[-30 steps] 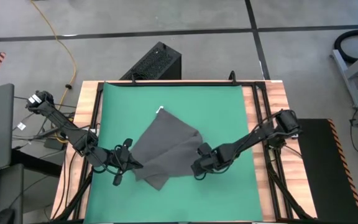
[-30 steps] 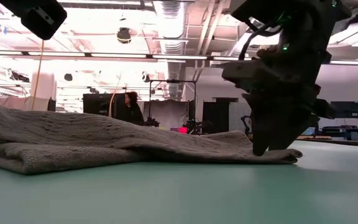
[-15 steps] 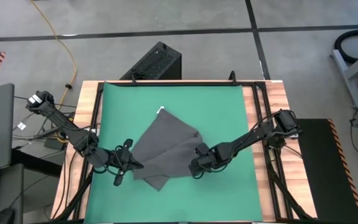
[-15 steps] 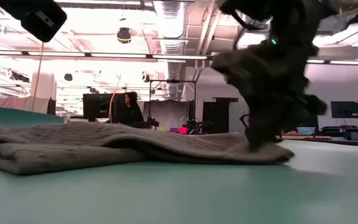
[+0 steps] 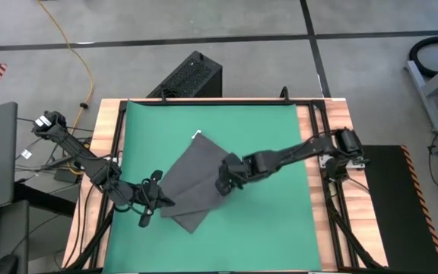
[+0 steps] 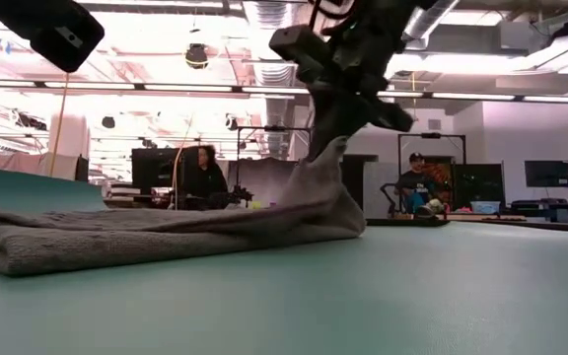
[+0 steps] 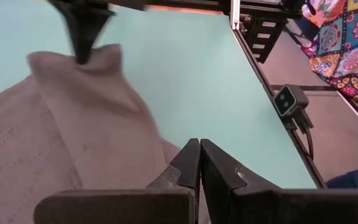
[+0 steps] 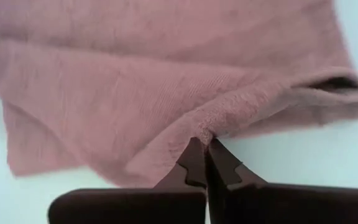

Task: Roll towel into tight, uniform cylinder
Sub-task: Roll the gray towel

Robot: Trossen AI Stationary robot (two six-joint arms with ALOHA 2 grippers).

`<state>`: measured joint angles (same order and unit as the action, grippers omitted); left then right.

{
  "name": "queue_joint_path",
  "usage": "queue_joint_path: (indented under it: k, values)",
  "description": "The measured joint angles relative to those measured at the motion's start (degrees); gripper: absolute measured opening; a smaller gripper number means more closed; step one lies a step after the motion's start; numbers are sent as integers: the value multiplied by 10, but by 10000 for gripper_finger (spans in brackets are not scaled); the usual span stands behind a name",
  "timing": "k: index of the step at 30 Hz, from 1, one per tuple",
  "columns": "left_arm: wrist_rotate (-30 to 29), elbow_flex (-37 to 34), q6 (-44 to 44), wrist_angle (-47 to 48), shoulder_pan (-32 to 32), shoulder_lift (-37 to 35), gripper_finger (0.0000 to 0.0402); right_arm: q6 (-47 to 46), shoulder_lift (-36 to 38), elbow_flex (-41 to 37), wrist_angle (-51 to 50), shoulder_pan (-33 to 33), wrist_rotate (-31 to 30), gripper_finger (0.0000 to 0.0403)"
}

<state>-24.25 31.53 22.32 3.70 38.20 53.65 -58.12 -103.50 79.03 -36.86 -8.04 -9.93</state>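
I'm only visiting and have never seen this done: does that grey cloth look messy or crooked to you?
Yes. The towel lies askew on the green mat, loosely folded over itself, not in a roll. The right gripper pinches one edge and lifts it into a peak, while the left gripper, closed, hangs above the opposite edge. Nothing looks damaged.

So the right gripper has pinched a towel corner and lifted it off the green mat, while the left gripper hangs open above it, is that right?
Not quite: the left gripper is shut above the towel's edge, as the left wrist view shows. The right gripper does hold a pinched corner lifted off the green mat.
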Motion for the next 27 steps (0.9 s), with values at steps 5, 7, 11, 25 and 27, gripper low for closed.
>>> queue_joint_path:
  k: [5,7,11,25,27]
  values:
    - [29,0,9,23,0,0,0,26,0,6,19,41,24,6]
    - [48,0,4,31,0,7,0,36,0,6,36,54,29,6]
    - [60,0,-8,32,0,31,0,46,0,6,50,80,49,6]
    - [176,0,-52,-161,-39,187,0,76,0,-6,78,127,57,9]
    - [201,0,-54,-177,-47,199,0,82,0,-6,88,131,57,9]
